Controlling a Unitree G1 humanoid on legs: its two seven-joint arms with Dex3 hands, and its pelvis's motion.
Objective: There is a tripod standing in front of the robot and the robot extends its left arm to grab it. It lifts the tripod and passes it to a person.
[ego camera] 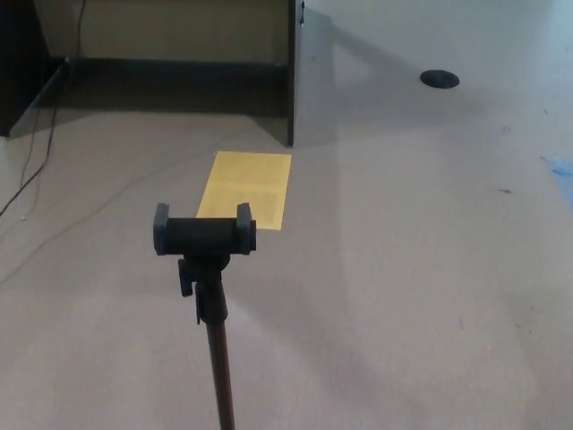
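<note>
A tripod (pixel 213 296) is seen standing upright on the carpeted floor (pixel 403 269), in the lower left-centre of the head view. Its dark reddish pole rises from the bottom edge of the picture, where the legs are cut off and cannot be seen. The pole is topped by a black phone clamp (pixel 204 233), set crosswise, with a raised lip at each end and nothing held between them. A small knob is visible just below the clamp, on its left side.

Neither robot hand nor any part of either arm is shown, so no pose can be given and the state of the fingers cannot be told. The tripod is touched by nothing.

A yellow sheet (pixel 245 188) is laid flat on the floor just beyond the clamp, its near edge partly hidden behind the clamp's right end. Farther back, a dark vertical panel edge (pixel 291 72) is seen, with a shadowed recess to its left. A thin cable (pixel 36 152) is trailed down along the far left of the floor. A dark round disc (pixel 440 79) is set in the floor toward the far right, well apart from the tripod. A small blue patch (pixel 560 167) is visible at the right edge.
</note>
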